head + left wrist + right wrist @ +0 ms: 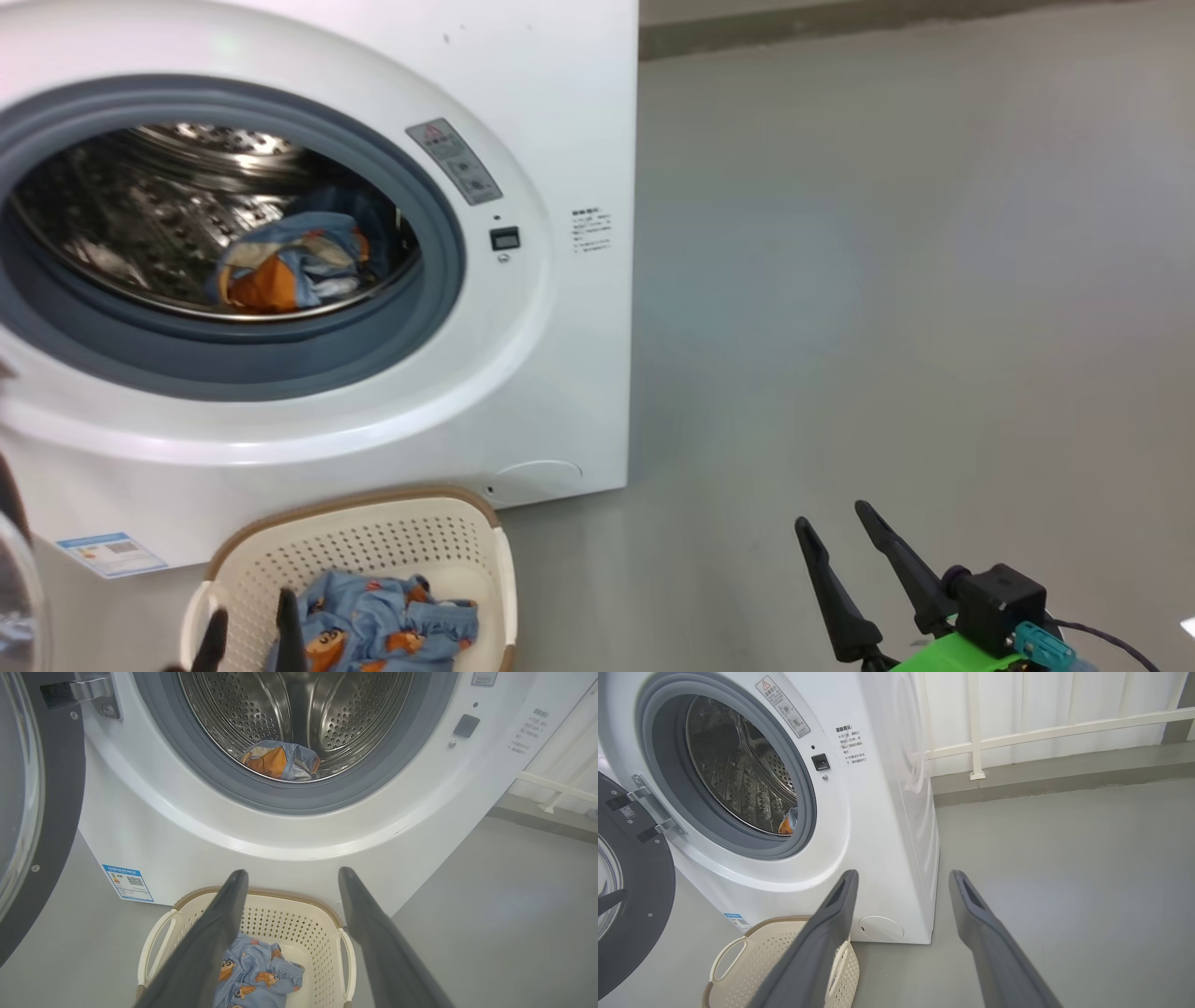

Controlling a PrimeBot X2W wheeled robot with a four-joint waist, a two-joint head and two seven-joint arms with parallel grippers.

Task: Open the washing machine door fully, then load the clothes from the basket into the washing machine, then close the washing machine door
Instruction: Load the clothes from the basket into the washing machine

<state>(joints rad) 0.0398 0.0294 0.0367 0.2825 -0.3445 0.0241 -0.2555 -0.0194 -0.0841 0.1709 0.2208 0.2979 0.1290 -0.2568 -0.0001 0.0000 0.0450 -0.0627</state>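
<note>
I'm looking at a bare grey floor (887, 280), with a white railing (1045, 728) along the far wall in the right wrist view. The big white front-loading washing machine (560, 75) stands on the floor at the left. Its round door (60, 812), a glossy black ring around clear glass, stands open to my left on a metal hinge (96, 693). Inside the grey rubber gasket (439, 233), a bundle of the light blue clothes with orange-brown cartoon print (289, 266) lies at the bottom of the perforated steel drum (299, 709). More of the same fabric lies in the cream perforated plastic basket (373, 537) with a brown rim, which sits on the floor just in front of the machine.

A grey warning sticker (455, 161) with a red triangle sits at the upper right of the opening, above a small black latch (505, 238). Beside it are a few printed lines (592, 231), too small for me to read. A blue label sticker (127, 883) with a code square is at the machine's lower left corner, and a round cover (881, 928) is at its lower right.

My left gripper (293, 872) hangs over the basket, jaws spread wide and empty. My right gripper (904, 873) is also wide and empty, over open floor to the right of the machine's corner, with free room all around it.
</note>
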